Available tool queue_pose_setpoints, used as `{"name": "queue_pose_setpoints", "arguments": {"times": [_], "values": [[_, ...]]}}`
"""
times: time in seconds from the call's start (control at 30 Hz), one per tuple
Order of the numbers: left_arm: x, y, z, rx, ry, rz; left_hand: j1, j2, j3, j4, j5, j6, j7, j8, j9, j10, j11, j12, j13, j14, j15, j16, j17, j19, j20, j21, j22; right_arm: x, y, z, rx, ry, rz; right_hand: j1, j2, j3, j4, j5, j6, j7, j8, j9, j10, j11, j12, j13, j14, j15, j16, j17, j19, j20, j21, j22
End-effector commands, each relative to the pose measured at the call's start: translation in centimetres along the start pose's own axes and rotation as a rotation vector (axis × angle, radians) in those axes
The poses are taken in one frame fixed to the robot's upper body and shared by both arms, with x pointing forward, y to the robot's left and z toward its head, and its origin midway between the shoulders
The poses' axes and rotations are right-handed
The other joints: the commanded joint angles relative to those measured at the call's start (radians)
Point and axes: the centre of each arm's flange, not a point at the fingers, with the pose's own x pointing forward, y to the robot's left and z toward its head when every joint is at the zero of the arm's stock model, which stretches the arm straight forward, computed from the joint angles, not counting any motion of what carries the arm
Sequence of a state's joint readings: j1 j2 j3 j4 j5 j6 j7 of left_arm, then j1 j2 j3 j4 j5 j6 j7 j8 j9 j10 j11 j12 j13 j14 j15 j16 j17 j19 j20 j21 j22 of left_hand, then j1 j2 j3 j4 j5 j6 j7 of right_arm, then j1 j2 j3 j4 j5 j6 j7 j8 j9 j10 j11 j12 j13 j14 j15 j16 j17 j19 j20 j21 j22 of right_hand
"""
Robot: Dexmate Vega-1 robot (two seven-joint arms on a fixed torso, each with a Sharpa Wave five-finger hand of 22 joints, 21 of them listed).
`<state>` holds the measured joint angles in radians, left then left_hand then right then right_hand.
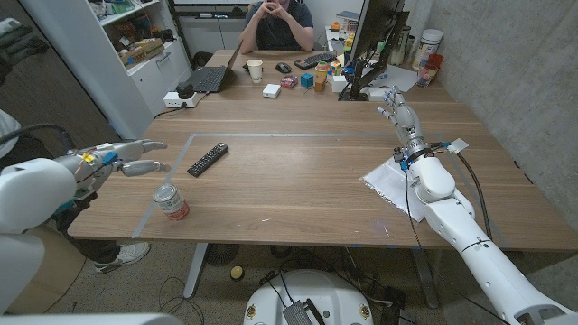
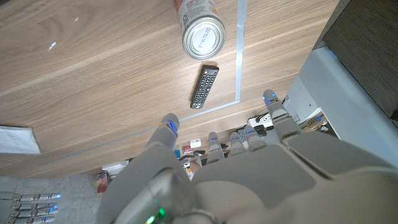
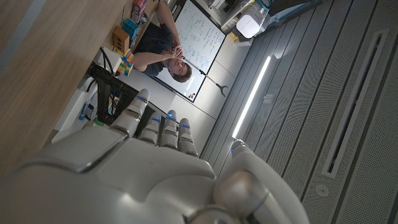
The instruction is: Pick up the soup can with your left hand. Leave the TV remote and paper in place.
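Note:
The soup can (image 1: 170, 202) stands upright near the table's front left edge, red and white with a silver top; the left wrist view shows it from above as soup can (image 2: 202, 31). My left hand (image 1: 126, 157) hovers open to the can's left and a little behind it, fingers pointing toward the table's middle, holding nothing. The same left hand (image 2: 217, 168) spreads its fingers in its wrist view. The black TV remote (image 1: 208, 159) lies behind the can, also seen as remote (image 2: 204, 86). The white paper (image 1: 390, 181) lies at the right, under my raised, open right hand (image 1: 402, 117).
Pale tape (image 1: 298, 135) marks a rectangle on the wooden table. At the far edge sit a laptop (image 1: 209, 78), a cup (image 1: 256, 69), a keyboard (image 1: 315, 60), small blocks and a monitor (image 1: 375, 41). A person (image 1: 278, 23) sits behind the table.

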<state>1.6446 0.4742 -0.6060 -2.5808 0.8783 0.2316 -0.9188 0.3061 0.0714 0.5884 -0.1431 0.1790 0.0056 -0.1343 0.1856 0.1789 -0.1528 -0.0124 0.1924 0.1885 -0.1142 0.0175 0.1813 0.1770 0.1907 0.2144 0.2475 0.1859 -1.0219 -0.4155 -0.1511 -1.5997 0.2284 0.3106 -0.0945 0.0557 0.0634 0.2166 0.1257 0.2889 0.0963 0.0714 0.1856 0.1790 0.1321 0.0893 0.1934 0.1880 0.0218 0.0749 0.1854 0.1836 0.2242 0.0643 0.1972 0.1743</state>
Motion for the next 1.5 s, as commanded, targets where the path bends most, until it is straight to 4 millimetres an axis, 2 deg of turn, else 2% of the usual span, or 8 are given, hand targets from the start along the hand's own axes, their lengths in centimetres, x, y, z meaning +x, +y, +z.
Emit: {"name": "queue_pose_setpoints", "arguments": {"times": [0.03,0.67,1.2,1.5], "values": [[1.5,-1.2,0.1,0.008,-0.002,-0.037,0.011,-0.002,-0.006,0.0,0.008,0.002,-0.009,0.004,0.005,-0.005,-0.001,0.005,0.004,-0.008,0.0,0.002,0.002,-0.007,0.005,-0.001,0.003,0.1,0.0,0.4,-0.009,-0.015,-0.001,-0.003,-0.003,-0.005,0.001,0.004,0.004,-0.002,0.003,0.002,0.007,0.001,0.003,0.003,0.007,0.002,0.009,0.004,0.009,0.001,0.003,0.002],[2.0,-2.8,0.0,0.024,0.026,-0.09,0.017,-0.001,-0.014,-0.001,0.008,0.003,-0.013,0.004,0.005,-0.01,-0.001,0.006,0.004,-0.014,0.0,0.001,0.002,-0.012,0.005,-0.009,0.003,0.1,0.0,0.5,-0.016,-0.013,0.004,-0.004,-0.005,-0.008,0.002,0.006,0.004,-0.004,0.003,0.002,0.007,0.0,0.003,0.003,0.008,0.002,0.009,0.004,0.008,0.001,0.003,0.002],[3.1,-3.4,-1.0,0.031,0.05,-0.127,0.023,0.002,-0.02,-0.001,0.009,-0.005,-0.016,0.001,0.005,-0.025,0.0,0.003,0.004,-0.025,0.003,-0.001,0.002,-0.017,0.005,-0.014,0.003,-0.3,0.0,0.8,-0.026,-0.014,-0.004,-0.005,-0.006,-0.011,0.002,0.007,0.003,-0.004,0.003,0.002,0.008,0.002,0.003,0.003,0.009,0.004,0.009,0.004,0.009,0.002,0.003,0.002],[4.0,-4.4,-1.4,0.021,0.045,-0.128,0.024,0.002,-0.023,-0.001,0.009,-0.007,-0.018,0.001,0.005,-0.031,0.001,0.002,0.004,-0.029,0.003,-0.001,0.002,-0.019,0.005,-0.017,0.003,-0.2,0.3,1.2,-0.03,-0.024,0.013,-0.005,-0.007,-0.013,0.002,0.007,0.003,-0.004,0.003,0.002,0.009,0.001,0.003,0.003,0.009,0.004,0.008,0.004,0.009,0.002,0.003,0.002]]}}
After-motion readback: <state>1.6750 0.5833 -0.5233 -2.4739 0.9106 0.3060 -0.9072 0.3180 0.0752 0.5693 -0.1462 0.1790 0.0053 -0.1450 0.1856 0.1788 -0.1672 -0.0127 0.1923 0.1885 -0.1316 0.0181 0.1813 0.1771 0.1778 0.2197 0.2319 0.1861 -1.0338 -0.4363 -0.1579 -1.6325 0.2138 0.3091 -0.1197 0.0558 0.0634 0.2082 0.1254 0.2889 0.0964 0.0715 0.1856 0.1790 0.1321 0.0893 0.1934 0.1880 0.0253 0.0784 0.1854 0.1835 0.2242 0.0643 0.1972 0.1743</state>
